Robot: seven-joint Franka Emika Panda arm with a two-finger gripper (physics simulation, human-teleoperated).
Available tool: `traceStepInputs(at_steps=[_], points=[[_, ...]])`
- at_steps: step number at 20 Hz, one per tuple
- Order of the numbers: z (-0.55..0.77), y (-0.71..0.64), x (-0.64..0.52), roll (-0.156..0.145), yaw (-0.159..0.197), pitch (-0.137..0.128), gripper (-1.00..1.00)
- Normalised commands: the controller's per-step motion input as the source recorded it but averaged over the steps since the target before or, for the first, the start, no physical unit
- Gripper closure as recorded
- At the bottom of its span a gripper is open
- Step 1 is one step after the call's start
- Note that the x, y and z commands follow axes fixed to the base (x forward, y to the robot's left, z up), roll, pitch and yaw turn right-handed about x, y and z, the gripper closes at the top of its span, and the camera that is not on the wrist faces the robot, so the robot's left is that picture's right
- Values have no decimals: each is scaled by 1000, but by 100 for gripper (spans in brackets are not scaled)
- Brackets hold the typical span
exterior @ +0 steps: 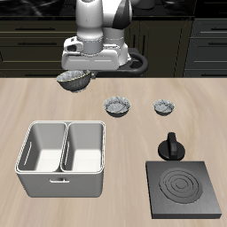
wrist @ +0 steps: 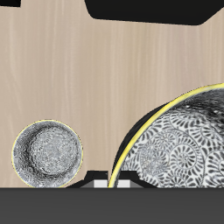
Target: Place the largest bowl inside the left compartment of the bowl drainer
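While the exterior view is showing the arm at the table's back edge, the gripper is holding the largest bowl, which is hanging right under it, toward the back of the tabletop. The bowl is lifted off the wood here. The medium bowl and the smallest bowl are lying further along, nearer the table's middle, apart from each other. The bowl drainer is standing near the front edge, and the left compartment is showing empty, as is the other well. A black stove plate is occupying the opposite front corner, with a black knob-like piece just behind it.

In the wrist view, the largest bowl is filling much of the frame, its rim running up to the fingers; the jaws are pinching the rim. The medium bowl is lying beside it.

Risk, as a judgement: a rim-only hold is probably letting the bowl tilt or slip during carry; a wide bowl may be catching the central wall, or landing in the wrong well.
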Motion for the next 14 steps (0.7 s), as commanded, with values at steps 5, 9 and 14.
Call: traceStepInputs(at_steps=[5, 9, 14], points=[[388, 136, 26, 9, -17, -35, 100], [287, 116, -17, 0, 19, -57, 100], [118, 47, 57, -9, -8, -5, 100]])
